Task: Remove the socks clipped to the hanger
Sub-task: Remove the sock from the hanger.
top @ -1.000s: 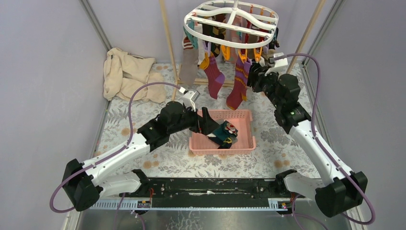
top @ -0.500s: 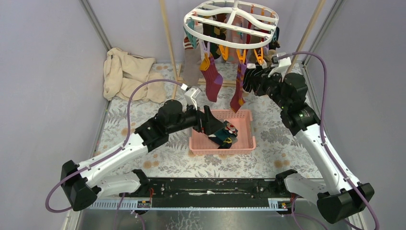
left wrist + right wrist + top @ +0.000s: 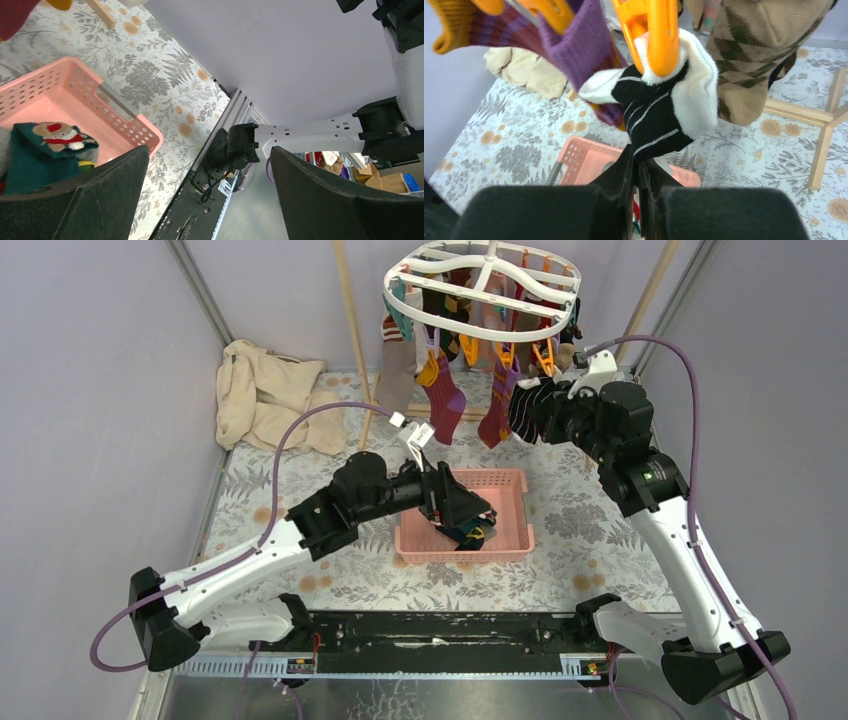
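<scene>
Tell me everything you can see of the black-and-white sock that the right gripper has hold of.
The black sock looks like knit fabric, with thin white stripes and a white ribbed end bunched at its top, where an orange clip pinches it. It hangs crumpled below the clip, and its side is clamped in the shut right gripper. A purple sock hangs close behind on the left and a brown argyle sock hangs beside it on the right. The pink basket lies below.

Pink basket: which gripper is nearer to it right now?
Left. The left gripper hangs open over the left side of the pink basket; the right gripper is up at the hanger, shut on a black-and-white sock.
</scene>
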Robot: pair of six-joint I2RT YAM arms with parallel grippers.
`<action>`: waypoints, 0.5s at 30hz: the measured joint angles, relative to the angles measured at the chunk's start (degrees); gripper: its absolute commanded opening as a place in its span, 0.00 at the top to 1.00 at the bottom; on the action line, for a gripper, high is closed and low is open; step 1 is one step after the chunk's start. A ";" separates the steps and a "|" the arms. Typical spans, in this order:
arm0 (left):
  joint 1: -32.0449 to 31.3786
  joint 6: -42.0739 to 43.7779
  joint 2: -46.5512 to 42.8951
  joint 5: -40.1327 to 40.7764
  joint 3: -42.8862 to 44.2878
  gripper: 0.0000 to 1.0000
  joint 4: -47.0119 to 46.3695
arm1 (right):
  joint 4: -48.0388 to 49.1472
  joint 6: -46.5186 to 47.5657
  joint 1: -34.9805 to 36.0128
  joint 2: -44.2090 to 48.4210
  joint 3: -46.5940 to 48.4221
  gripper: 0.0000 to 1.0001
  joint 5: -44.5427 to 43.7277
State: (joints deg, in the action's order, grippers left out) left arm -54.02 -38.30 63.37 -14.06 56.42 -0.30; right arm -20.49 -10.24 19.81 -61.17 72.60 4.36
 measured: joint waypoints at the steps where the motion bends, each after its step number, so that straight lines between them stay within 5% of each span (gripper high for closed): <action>1: -0.39 -0.22 0.35 0.13 0.00 0.01 -0.63 | -1.01 -0.11 -0.02 0.02 0.68 0.93 1.11; 15: -2.19 -0.48 6.43 5.79 -4.42 0.01 -15.58 | -2.03 -6.84 -0.02 0.02 2.58 0.92 21.31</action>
State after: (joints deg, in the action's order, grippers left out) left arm -56.21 -38.79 69.80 -8.27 52.01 -15.88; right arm -22.52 -17.08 19.79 -61.14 75.18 25.67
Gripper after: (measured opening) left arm 0.986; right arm 0.086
